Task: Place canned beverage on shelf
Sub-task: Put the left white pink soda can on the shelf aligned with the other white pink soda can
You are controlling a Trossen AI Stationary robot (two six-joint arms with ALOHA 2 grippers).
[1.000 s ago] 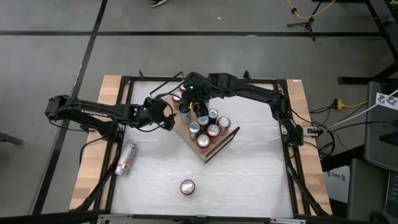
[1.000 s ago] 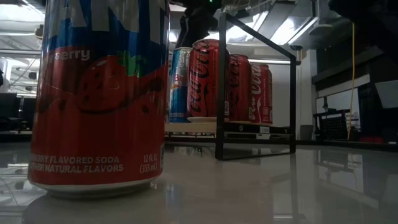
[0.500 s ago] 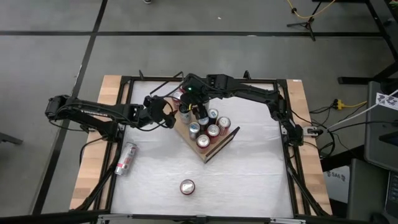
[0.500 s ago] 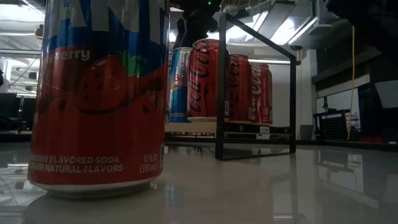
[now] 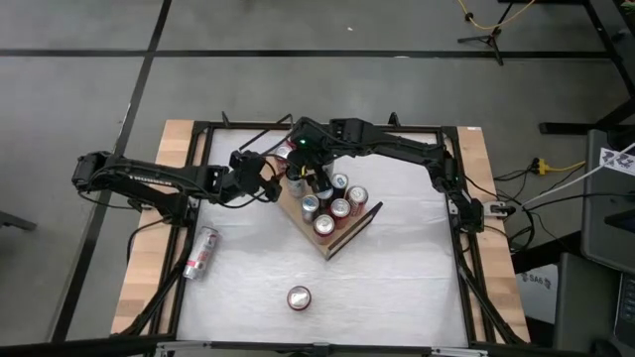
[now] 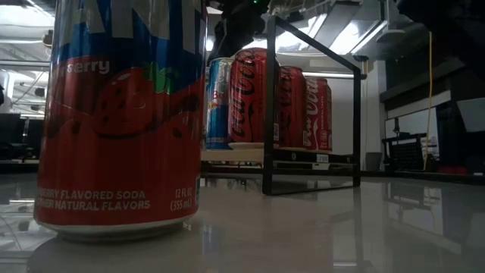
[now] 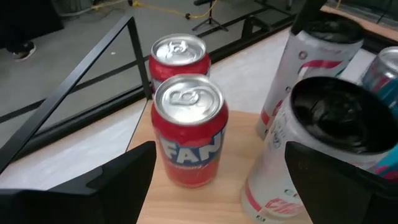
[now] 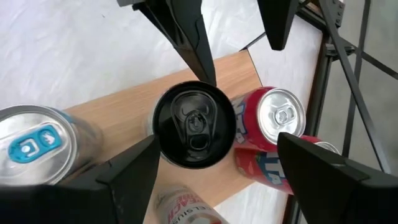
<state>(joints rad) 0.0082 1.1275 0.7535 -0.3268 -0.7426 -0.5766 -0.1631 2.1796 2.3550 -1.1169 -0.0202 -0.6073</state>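
Observation:
The shelf (image 5: pixel 335 241), a light wooden board with black wire rails, lies slantwise mid-table and bears several upright cans. My right gripper (image 8: pixel 217 138) hangs open over the board's far-left end, slanting down, one finger on either side of a white can with a black top (image 8: pixel 194 124); I see no touch. My left gripper (image 7: pixel 221 148) is open too, beside that end (image 5: pixel 272 186), facing a red Fanta can (image 7: pixel 188 130) that stands on the board (image 7: pixel 239 202) just beyond its fingertips. Another red can (image 7: pixel 179 55) stands behind it.
A silver-and-red can (image 5: pixel 200 251) lies on its side on the white table at the left. A red strawberry soda can (image 5: pixel 299 297) stands near the front edge and fills the low view's left (image 6: pixel 121 114). Red Bull (image 6: pixel 220 102) and Coca-Cola cans (image 6: pixel 254 98) crowd the shelf.
Both grippers have turned a little in place at the shelf's far-left end. Their fingers stand as wide as before, and no can has moved.

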